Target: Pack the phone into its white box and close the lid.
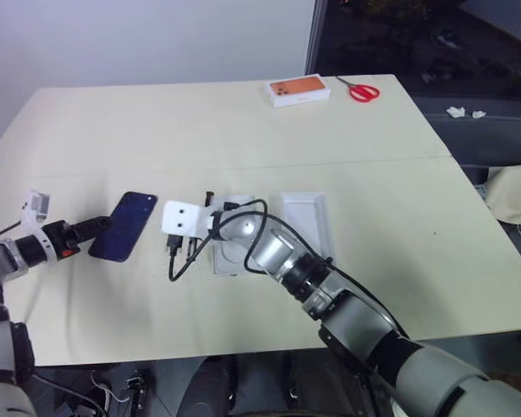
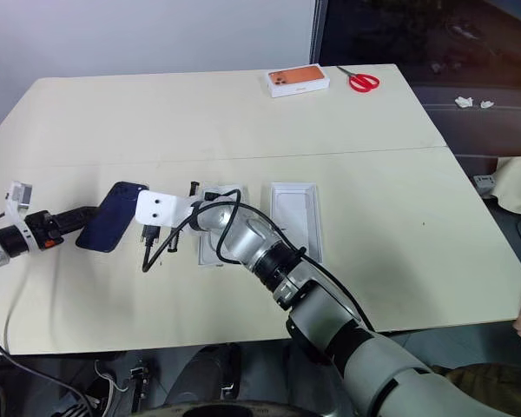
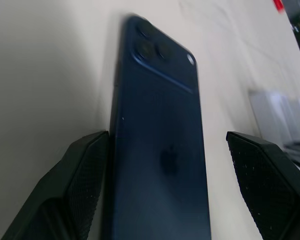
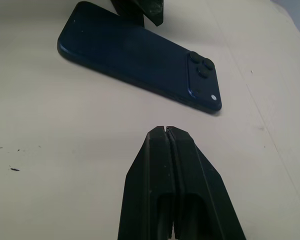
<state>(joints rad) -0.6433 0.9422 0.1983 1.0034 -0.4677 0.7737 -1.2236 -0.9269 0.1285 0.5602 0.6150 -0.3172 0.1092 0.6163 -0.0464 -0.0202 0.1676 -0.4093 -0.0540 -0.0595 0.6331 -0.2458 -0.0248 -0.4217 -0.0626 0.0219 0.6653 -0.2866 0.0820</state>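
One phone (image 1: 124, 227) lay flat, back up, on the surface (image 1: 243, 130) at nine o'clock of the white box (image 1: 307, 221). The left pincer (image 3: 165, 190) stood wide astride its near end; the right pincer (image 4: 166, 131) was closed, empty. Pickup step: the left needed to close on the phone's edges.

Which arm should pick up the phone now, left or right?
Left, probably. The left gripper is open with its fingers either side of the phone on the table. The right gripper is shut and stops short of it.
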